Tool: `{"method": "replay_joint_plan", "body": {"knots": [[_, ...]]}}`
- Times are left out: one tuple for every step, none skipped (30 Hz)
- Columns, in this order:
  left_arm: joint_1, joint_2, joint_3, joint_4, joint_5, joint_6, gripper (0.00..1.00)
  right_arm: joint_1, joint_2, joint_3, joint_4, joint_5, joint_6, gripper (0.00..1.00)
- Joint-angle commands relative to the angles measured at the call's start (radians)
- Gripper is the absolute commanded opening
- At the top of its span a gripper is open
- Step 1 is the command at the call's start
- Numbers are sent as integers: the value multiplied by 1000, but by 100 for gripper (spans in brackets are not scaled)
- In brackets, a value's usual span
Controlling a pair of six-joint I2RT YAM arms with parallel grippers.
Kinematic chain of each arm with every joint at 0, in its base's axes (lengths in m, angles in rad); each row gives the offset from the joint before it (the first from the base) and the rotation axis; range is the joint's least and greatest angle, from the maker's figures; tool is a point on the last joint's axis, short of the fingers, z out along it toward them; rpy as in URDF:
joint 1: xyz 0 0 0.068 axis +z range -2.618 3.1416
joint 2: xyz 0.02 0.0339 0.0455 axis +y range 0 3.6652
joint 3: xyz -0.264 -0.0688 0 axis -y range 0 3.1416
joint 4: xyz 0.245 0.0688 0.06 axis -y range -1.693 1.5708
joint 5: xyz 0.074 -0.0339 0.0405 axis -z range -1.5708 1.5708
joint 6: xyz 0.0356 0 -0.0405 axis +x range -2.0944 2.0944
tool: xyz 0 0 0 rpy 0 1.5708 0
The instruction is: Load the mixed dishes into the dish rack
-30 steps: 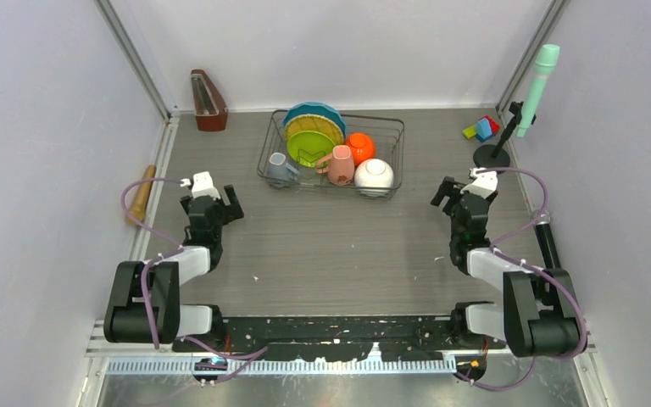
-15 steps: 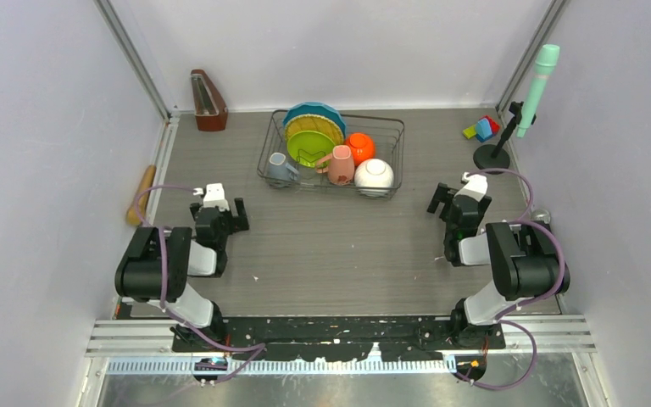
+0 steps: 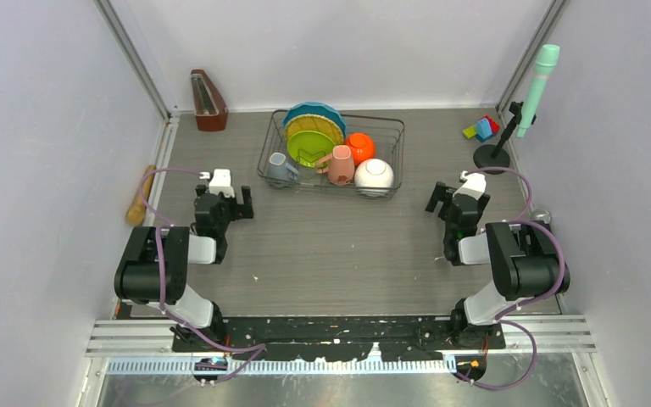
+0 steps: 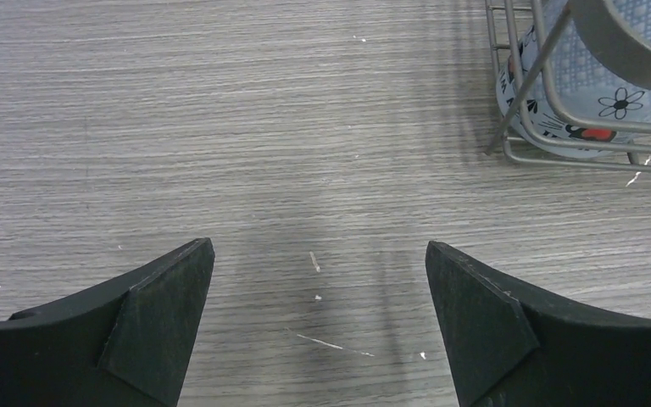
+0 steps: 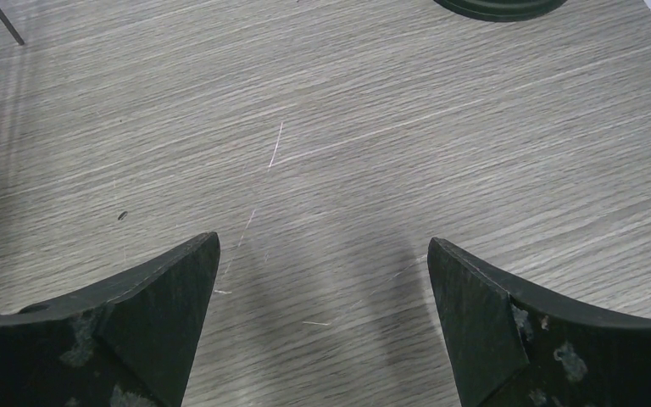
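Dark wire dish rack (image 3: 381,121) holding three plates (image 3: 308,146) (blue, yellow-orange, lime green), orange bowl (image 3: 360,146), white bowl (image 3: 374,175), pink mug (image 3: 341,164), grey-blue cup (image 3: 278,167), left gripper (image 4: 318,254), right gripper (image 5: 322,246) hovering, jaws gaping.

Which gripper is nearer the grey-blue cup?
Left. The left gripper is by the cup, at that end of the dish rack; the right gripper is off the other end.

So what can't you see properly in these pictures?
- Top view: blue plate mostly hidden behind the yellow plate and green plate.
- Left wrist view: cup cut off by the edge, behind dish rack wires.
- Right wrist view: stand base cut off at the top edge.
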Motion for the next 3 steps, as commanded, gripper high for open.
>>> {"method": "replay_joint_plan", "body": {"knots": [[-1,-11,13,17,16,26,100,-1,-10,24,63,2,-10,100],[-1,-12,13,17,17,26,100,-2,-10,25,63,2,-11,100],[-1,-14,11,18,16,26,100,-2,-10,24,63,2,-11,100]]}}
